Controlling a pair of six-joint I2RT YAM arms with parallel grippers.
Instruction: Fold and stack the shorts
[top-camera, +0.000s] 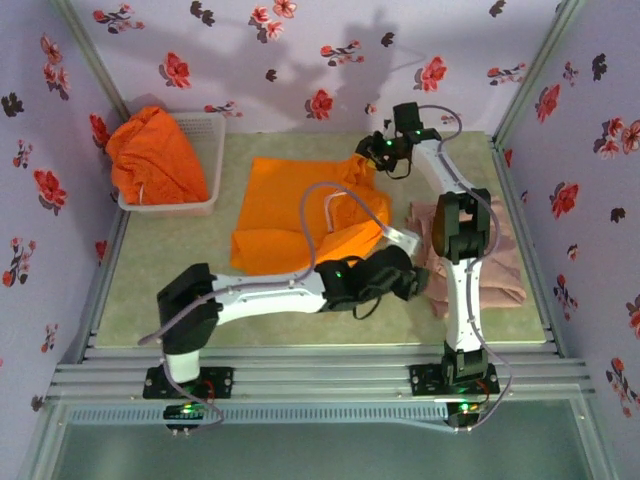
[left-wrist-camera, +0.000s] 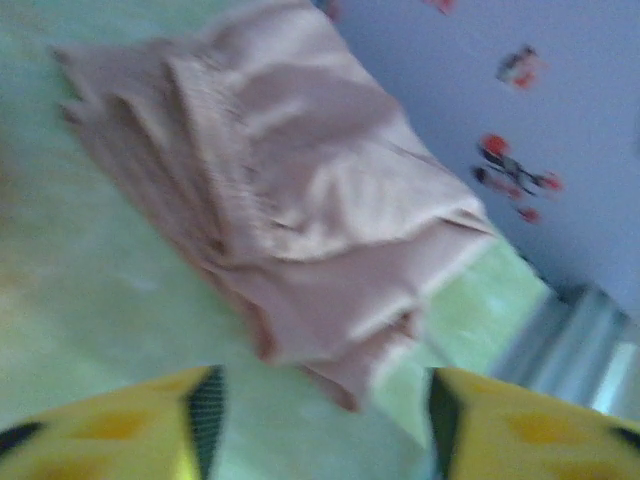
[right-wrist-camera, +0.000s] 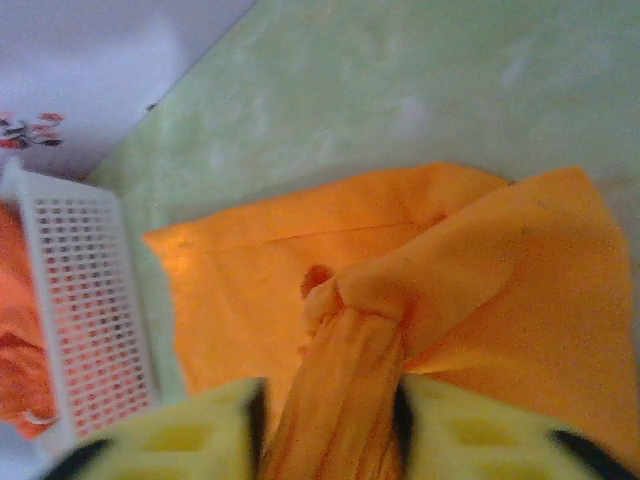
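Closest from above, the left hand (top-camera: 415, 272) lies beside the pink shorts (top-camera: 500, 270) on the surface (top-camera: 180, 250). From its wrist, its fingers (left-wrist-camera: 120, 430) stand wide apart. From the right wrist, the right hand (right-wrist-camera: 330, 425) pinches a bunch of the orange shorts (right-wrist-camera: 500, 280), spread near the basket (right-wrist-camera: 90, 300).

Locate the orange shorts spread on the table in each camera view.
Top external: orange shorts at picture centre, right of the white basket.
Right wrist: centre and right, bunched inside the right claw.
Left wrist: faces the pink-beige shorts instead.
Shared landmark: the white basket, at the right wrist view's left edge.
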